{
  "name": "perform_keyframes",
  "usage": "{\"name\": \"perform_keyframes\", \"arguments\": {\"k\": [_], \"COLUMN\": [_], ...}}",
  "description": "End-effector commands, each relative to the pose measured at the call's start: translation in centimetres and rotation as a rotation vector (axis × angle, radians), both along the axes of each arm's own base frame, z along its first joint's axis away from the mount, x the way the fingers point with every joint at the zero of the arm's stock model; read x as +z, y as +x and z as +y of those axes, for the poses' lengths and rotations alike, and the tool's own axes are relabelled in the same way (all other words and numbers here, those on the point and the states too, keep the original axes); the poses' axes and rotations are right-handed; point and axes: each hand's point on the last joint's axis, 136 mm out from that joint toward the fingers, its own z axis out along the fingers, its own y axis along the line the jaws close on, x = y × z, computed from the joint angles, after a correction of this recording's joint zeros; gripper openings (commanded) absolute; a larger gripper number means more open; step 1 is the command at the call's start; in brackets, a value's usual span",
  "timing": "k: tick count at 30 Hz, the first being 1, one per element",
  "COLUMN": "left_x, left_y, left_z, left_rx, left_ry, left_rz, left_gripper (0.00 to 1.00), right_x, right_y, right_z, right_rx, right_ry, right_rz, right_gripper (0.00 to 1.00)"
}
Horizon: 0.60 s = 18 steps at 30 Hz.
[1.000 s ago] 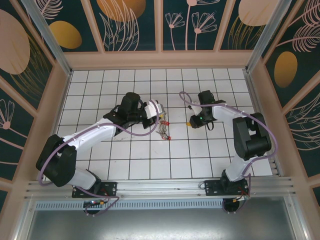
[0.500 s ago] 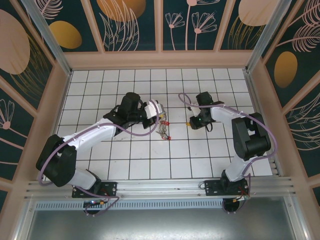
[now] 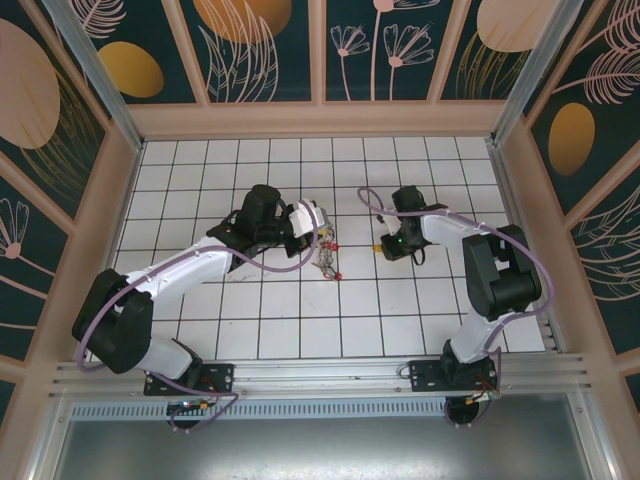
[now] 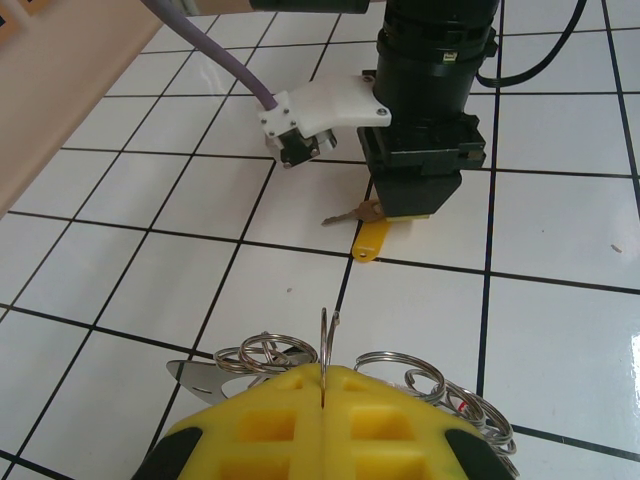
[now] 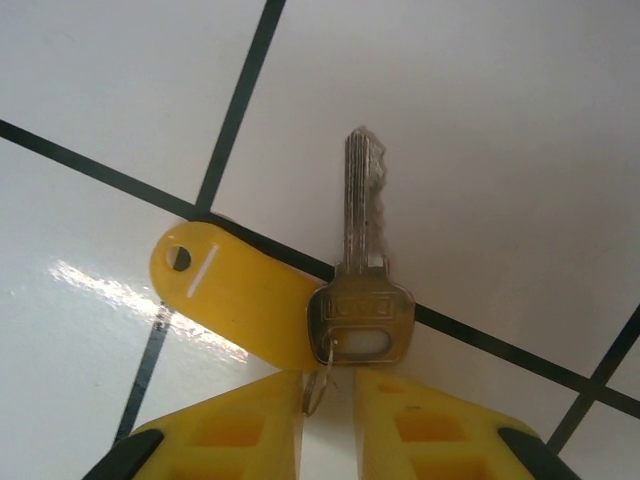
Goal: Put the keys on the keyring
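The keys (image 5: 358, 300), one bronze key with a yellow tag (image 5: 232, 292), lie flat on the white tile. Their small split ring (image 5: 316, 388) stands in the narrow gap of my right gripper (image 5: 330, 390), leaning on the left finger and clear of the right one. From above, my right gripper (image 3: 393, 244) points down over the keys (image 3: 379, 247). My left gripper (image 4: 326, 375) is shut on the keyring (image 4: 324, 335), a thin wire hoop held upright and strung with small silvery rings (image 4: 262, 352). In the top view, the keyring (image 3: 328, 262) and its red tags hang below my left gripper (image 3: 322, 236).
A white tiled floor (image 3: 270, 320) with black grout lines is fenced by wooden walls (image 3: 320, 118) on the back and both sides. In the left wrist view, the right gripper (image 4: 415, 190) and its purple cable (image 4: 215, 55) stand about one tile ahead of the keyring.
The right gripper's fingers have narrowed around the keys' small ring, and that arm has edged slightly left. The left arm and the keyring have stayed still.
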Motion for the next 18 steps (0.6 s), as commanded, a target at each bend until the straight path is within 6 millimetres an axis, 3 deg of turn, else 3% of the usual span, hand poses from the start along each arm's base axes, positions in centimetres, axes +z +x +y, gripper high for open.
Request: {"name": "perform_keyframes", "arguments": {"k": [1, 3, 7, 10, 14, 18], "left_x": [1.9, 1.9, 1.9, 1.9, 2.2, 2.4], "left_y": [0.2, 0.2, 0.1, 0.0, 0.4, 0.9], "left_z": [-0.3, -0.2, -0.1, -0.1, -0.2, -0.4], "left_rx": [-0.016, -0.015, -0.013, -0.011, -0.008, -0.008], "left_ry": [-0.046, -0.042, -0.042, -0.043, -0.045, -0.030], "left_rz": [-0.049, -0.051, -0.052, -0.051, -0.061, -0.079], "left_gripper": [0.00, 0.00, 0.00, 0.00, 0.00, 0.00], "right_x": [-1.3, -1.3, -1.0, 0.1, 2.8, 7.1], "right_y": [-0.6, -0.4, -0.4, -0.2, 0.1, -0.6], "right_z": [-0.3, -0.2, -0.2, -0.5, -0.5, 1.1], "right_rx": [-0.023, -0.025, -0.016, 0.013, 0.134, 0.339], "right_ry": [-0.030, -0.024, -0.031, -0.042, -0.054, 0.013], "right_rz": [0.029, 0.020, 0.009, -0.041, -0.166, -0.329], "right_gripper": [0.16, 0.14, 0.01, 0.00, 0.00, 0.00]}}
